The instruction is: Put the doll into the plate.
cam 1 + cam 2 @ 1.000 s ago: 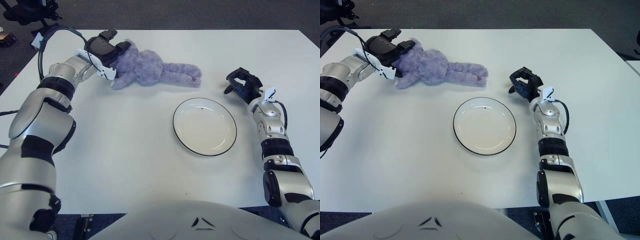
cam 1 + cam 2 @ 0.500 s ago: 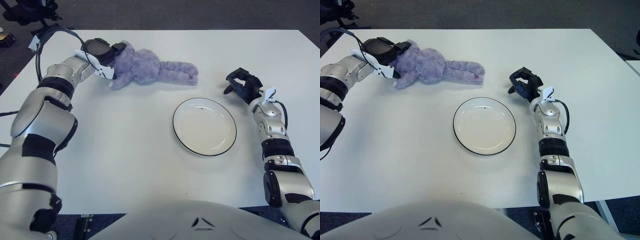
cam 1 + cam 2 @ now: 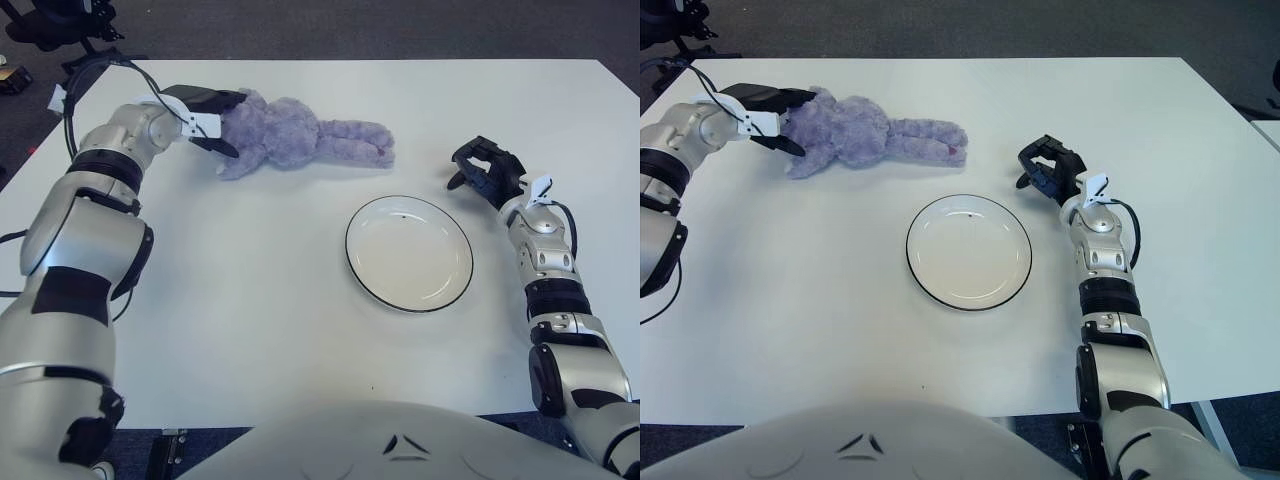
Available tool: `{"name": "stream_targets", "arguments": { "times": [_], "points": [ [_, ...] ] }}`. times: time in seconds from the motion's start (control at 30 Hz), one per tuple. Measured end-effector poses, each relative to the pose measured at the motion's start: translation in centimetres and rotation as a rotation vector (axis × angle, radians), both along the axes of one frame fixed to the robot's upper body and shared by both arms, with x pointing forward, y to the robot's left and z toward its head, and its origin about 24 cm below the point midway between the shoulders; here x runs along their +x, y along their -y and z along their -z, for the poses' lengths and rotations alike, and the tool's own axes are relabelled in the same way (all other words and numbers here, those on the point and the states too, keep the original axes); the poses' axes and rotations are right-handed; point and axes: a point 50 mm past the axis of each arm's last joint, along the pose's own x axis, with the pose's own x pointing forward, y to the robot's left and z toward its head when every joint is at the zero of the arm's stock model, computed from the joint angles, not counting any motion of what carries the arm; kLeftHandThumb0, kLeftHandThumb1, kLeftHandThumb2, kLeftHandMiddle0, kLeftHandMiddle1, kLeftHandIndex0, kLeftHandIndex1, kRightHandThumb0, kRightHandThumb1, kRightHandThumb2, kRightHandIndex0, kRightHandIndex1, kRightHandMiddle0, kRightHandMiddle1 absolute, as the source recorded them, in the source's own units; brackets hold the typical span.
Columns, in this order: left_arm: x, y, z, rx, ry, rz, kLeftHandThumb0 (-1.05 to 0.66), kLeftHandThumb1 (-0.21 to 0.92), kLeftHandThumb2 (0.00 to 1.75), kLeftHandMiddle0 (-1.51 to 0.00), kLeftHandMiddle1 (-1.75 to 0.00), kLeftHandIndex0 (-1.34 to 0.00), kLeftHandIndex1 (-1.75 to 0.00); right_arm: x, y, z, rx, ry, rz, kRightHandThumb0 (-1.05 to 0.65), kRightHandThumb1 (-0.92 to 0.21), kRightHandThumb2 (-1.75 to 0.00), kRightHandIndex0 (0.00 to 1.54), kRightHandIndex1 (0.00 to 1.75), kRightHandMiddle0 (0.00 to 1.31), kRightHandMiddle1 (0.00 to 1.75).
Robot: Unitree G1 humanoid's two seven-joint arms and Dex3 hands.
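One doll (image 3: pixel 300 140) is lying up-left of the one plate (image 3: pixel 410 253), its head between the left hand's (image 3: pixel 208 112) spread fingers, apparently touching. Bare table (image 3: pixel 250 300) is surrounding the plate. Right of it, the right hand (image 3: pixel 484 170) is curling, holding nothing.

The light was bright and even, falling from overhead, so the white surface (image 3: pixel 250 300) looked flat and clean, without hard glare. Shadows were soft and short: a faint grey smudge lay under the purple doll (image 3: pixel 290 135) and a thin dark crescent under the plate (image 3: pixel 410 253) rim. My silver forearms carried broad, gentle highlights, and the plate's glaze gave only a pale sheen. Both eyes saw sharply across the middle; the doll's fur, my left hand (image 3: pixel 205 108) and my right hand (image 3: pixel 485 172) looked crisp, with no smear. The dark floor beyond the far edge stayed dim. My torso, close at the bottom, looked softer.
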Motion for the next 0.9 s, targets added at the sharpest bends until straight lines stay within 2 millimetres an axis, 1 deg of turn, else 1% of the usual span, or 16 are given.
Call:
{"name": "stream_targets", "arguments": {
  "times": [0.13, 0.4, 0.47, 0.53, 0.63, 0.9],
  "points": [
    [-0.1, -0.2, -0.4, -0.088, -0.028, 0.001, -0.59, 0.86, 0.0, -0.76, -0.22, -0.56, -0.01, -0.2, 0.1, 0.2, -0.005, -0.011, 0.0, -0.36, -0.92, -0.32, 0.83, 1.41, 0.41, 1.54],
    [-0.3, -0.2, -1.1, -0.146, 0.008, 0.036, -0.6, 0.86, 0.0, -0.77, -0.11, -0.56, 0.0, -0.2, 0.1, 0.1, -0.01, -0.013, -0.003, -0.36, -0.92, -0.32, 0.84, 1.4, 0.42, 1.53],
    [-0.3, -0.1, -1.3, -0.153, 0.019, 0.048, -0.61, 0.86, 0.0, -0.77, -0.1, -0.56, 0.0, -0.2, 0.1, 0.1, -0.012, -0.014, -0.005, -0.36, -0.92, -0.32, 0.84, 1.4, 0.42, 1.53],
    [-0.3, 0.0, -1.5, -0.167, 0.024, 0.059, -0.63, 0.87, 0.01, -0.77, -0.09, -0.52, 0.0, -0.2, 0.1, 0.1, -0.014, -0.014, -0.007, -0.36, -0.92, -0.32, 0.84, 1.4, 0.42, 1.53],
    [-0.4, 0.0, -1.7, -0.197, 0.017, 0.082, -0.65, 0.88, 0.01, -0.77, -0.08, -0.49, 0.0, -0.2, 0.0, 0.1, -0.017, -0.014, -0.01, -0.36, -0.92, -0.32, 0.85, 1.4, 0.42, 1.53],
    [-0.7, 0.1, -2.3, -0.268, 0.001, 0.132, -0.66, 0.91, 0.02, -0.79, -0.06, -0.46, 0.0, -0.2, 0.0, 0.1, -0.023, -0.016, -0.014, -0.36, -0.92, -0.31, 0.85, 1.4, 0.42, 1.52]
  ]
}}
